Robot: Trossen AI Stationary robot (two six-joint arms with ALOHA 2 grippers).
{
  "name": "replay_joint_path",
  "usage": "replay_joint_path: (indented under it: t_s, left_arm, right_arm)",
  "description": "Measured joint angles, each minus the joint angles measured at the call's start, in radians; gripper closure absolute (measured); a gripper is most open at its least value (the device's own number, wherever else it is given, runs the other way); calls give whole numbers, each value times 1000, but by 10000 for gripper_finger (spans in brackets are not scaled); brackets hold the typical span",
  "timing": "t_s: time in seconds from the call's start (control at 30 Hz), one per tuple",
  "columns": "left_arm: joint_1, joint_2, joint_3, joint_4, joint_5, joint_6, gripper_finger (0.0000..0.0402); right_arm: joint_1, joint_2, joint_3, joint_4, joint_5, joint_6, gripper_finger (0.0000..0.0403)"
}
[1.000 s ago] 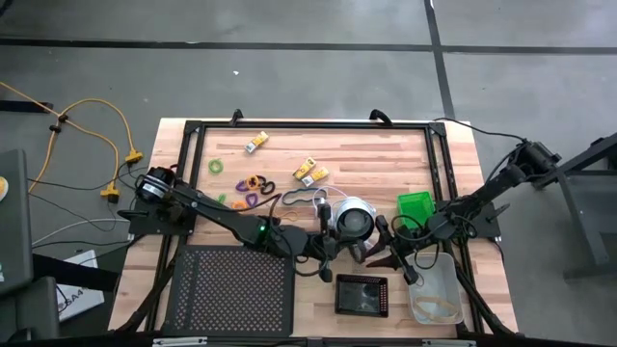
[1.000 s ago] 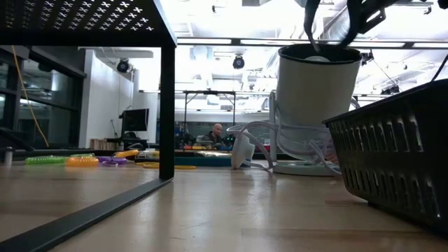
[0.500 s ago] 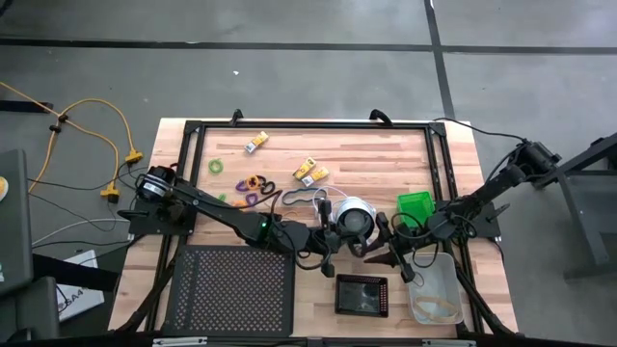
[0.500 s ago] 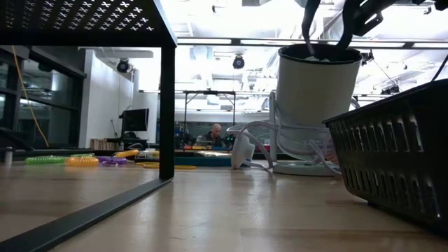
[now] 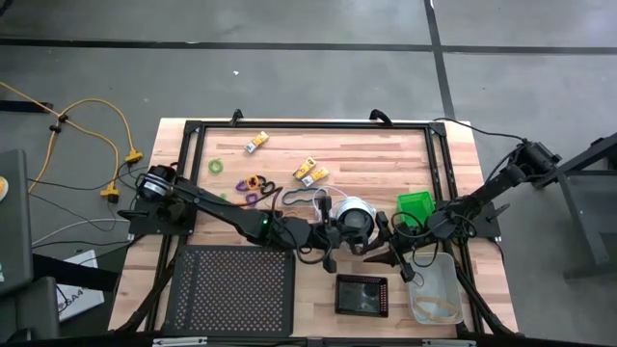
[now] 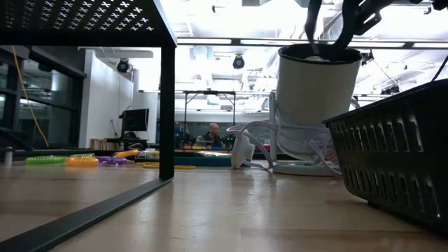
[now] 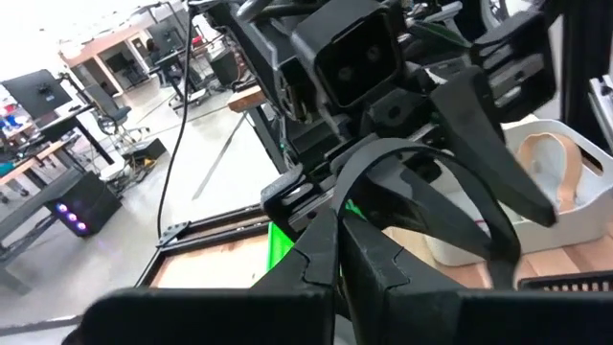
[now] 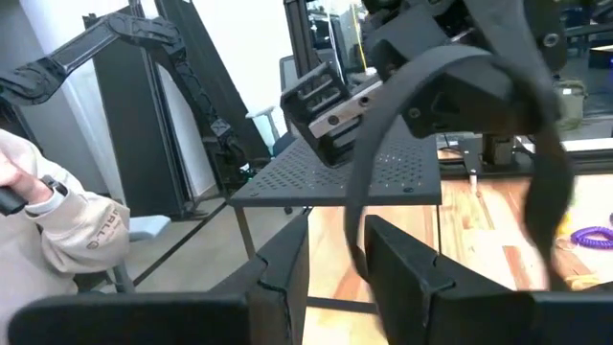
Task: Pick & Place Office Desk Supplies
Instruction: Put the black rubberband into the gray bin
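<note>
The left gripper (image 5: 331,253) sits near the middle of the worktop, a little toward the front edge, its fingers (image 7: 321,251) pressed tight together on one end of a dark band (image 7: 450,187); in the left wrist view that flat band arches up from the closed tips and across to the other arm. The right gripper (image 5: 388,253) faces it from just to the right, its fingers (image 8: 287,264) set narrowly apart with the band's other end running down between them, so the dark loop hangs stretched between the two tools. Just behind them stands a round white-and-black object (image 5: 353,219) with a white cord (image 5: 318,198) trailing toward the back. To its right, near the right edge, is a green tray (image 5: 415,204); in front of that, at the front right corner, a clear tray (image 5: 436,291) holds a tan band (image 5: 436,308). A small black tray (image 5: 362,294) lies by the front edge, and a black mesh shelf (image 5: 231,289) fills the front left corner. The remaining supplies lie toward the back left: yellow-and-white packs (image 5: 309,172), a green loop (image 5: 215,166), an orange loop (image 5: 254,181) and a purple loop (image 5: 245,200). In the right wrist view a person's sleeve (image 8: 81,228) shows beyond the table.
</note>
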Motion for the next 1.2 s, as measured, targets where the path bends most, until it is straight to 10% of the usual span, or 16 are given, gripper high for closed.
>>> replay_joint_path:
  t_s: [1.2]
  left_arm:
    - [4,0,0,2,0,-3,401]
  right_arm:
    - [0,0,0,-5,0,-45,400]
